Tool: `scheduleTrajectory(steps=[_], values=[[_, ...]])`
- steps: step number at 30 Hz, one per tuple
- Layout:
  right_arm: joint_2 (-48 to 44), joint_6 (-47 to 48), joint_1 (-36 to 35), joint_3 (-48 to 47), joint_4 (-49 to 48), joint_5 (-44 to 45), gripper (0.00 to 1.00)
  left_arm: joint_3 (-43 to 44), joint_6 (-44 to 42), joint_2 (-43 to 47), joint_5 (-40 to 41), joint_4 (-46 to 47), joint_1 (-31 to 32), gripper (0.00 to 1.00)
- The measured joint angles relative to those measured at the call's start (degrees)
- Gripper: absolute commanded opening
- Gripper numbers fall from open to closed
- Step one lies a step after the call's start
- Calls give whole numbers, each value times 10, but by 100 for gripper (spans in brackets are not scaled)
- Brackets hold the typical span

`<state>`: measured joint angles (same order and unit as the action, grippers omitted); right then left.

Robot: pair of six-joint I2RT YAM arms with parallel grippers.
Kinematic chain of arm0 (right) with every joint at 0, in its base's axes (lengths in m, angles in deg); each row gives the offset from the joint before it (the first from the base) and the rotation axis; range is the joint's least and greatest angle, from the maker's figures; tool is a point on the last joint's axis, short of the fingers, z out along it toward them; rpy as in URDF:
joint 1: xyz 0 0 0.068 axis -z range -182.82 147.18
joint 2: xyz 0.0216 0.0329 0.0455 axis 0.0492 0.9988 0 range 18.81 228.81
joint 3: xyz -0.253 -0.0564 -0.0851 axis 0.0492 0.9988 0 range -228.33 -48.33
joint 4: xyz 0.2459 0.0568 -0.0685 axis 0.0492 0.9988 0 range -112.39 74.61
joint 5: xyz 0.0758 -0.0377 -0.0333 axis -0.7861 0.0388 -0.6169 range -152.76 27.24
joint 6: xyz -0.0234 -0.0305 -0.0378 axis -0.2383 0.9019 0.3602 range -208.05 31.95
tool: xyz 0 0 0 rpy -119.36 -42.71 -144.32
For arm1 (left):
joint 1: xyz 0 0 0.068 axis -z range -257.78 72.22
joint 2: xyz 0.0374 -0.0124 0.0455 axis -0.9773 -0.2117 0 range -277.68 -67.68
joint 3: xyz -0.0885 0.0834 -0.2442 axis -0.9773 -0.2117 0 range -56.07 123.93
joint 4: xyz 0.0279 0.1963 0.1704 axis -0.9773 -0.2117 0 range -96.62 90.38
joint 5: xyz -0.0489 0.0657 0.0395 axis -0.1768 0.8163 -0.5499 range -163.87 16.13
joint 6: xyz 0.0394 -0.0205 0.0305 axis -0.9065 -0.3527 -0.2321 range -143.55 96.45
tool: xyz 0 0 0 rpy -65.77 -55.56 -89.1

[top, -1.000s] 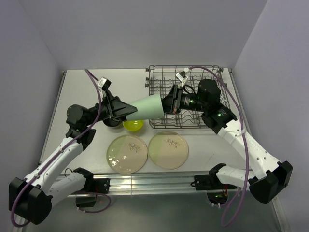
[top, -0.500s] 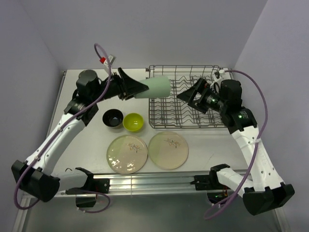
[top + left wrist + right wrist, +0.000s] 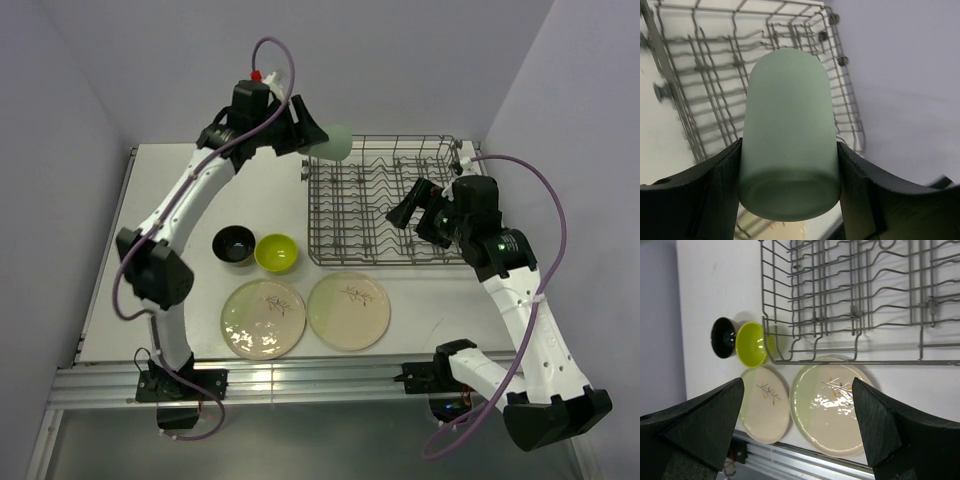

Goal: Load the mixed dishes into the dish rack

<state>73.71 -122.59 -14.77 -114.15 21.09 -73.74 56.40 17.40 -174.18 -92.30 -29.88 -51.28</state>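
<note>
Swings down and back from a moment ago, clamps pale mint-green cup [image 3: 789, 135] in left gripper [image 3: 790, 172]; looks smooth, matte, lies roughly level, aims right toward dish rack [image 3: 380, 215]. Holds right gripper [image 3: 405, 211] spread, empty.

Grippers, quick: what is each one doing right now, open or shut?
Left gripper: closed on the mint-green cup.
Right gripper: open, holding nothing.

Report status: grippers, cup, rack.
Left gripper shut on mint cup, held at far-left corner of dish rack. Right gripper open, empty, over rack's near side. Plates, lime bowl, dark bowl on table. Rack unobstructed.
</note>
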Motion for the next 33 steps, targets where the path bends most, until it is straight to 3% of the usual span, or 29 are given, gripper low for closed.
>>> scheduleTrajectory(steps=[6,21,33], values=[[13,25,0,5,12,27,95,213,-48,-172,56,-72,17,0],[38,42,0,70,4,43,95,235,-82,-266,117,-100,33,0],[3,42,0,81,1,38,95,236,-101,-281,185,-138,112,0]])
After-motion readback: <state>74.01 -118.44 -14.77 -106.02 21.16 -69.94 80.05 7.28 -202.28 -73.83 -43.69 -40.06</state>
